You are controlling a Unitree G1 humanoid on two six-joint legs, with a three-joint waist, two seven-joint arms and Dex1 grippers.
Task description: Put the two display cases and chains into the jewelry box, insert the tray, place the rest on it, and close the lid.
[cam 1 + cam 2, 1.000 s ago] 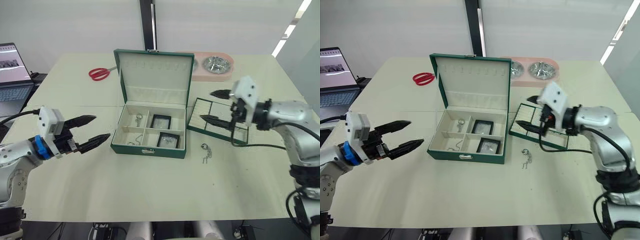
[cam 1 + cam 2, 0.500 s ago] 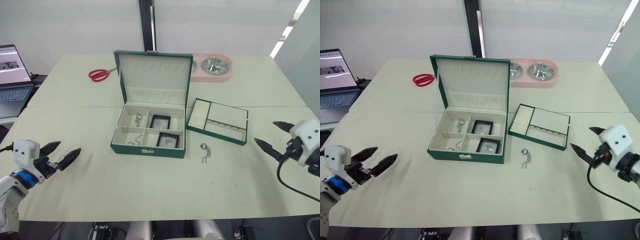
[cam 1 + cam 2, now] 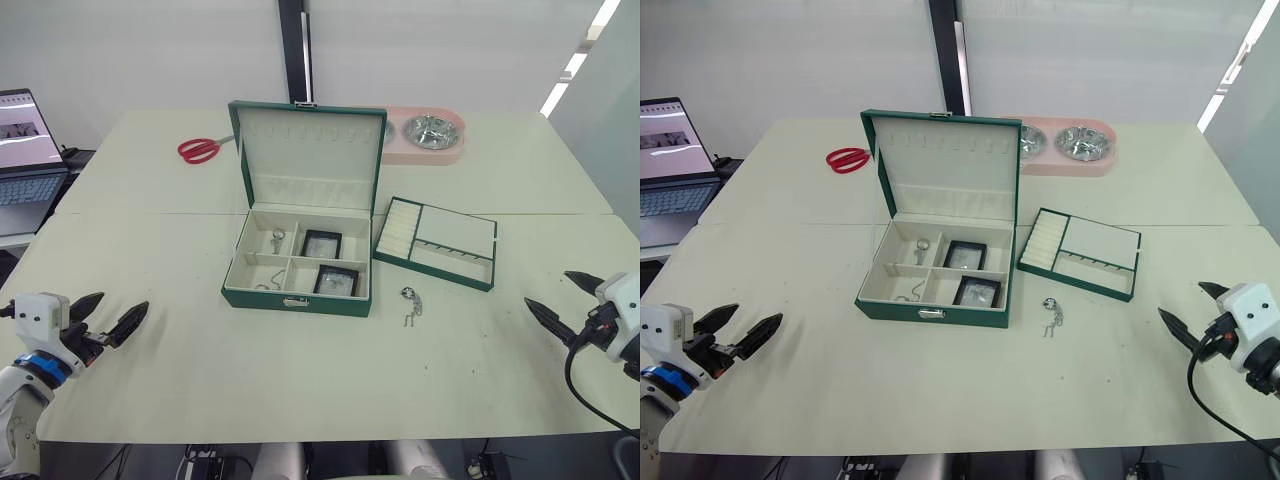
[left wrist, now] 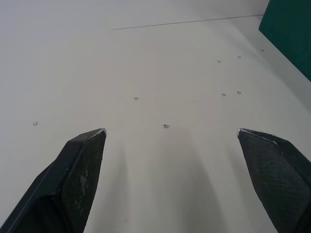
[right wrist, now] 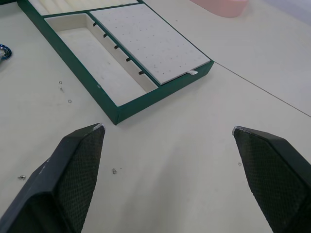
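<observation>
While both arms are sitting low at the table's (image 3: 300, 380) near corners, the left gripper (image 3: 108, 318) is hovering with fingers spread and holding nothing, well apart from the jewelry box (image 3: 297, 296). Right gripper (image 3: 566, 300) is likewise spread wide and empty, near the tray (image 3: 434, 262) but not touching it. Box is sitting mid-table with the lid (image 3: 308, 155) standing upright. Two display cases (image 3: 321, 243) (image 3: 337, 280) are lying in the box's right compartments, one behind the other. Chains are lying in the left compartments: one (image 3: 277, 238) at the back, one (image 3: 264, 286) at the front. Another chain (image 3: 410, 304) is lying loose on the table, just off the box's front right corner. Tray is resting on the table beside the box's right side, slightly angled. Red scissors (image 3: 198, 149) and a pink double bowl (image 3: 430, 135) are sitting along the far edge.
</observation>
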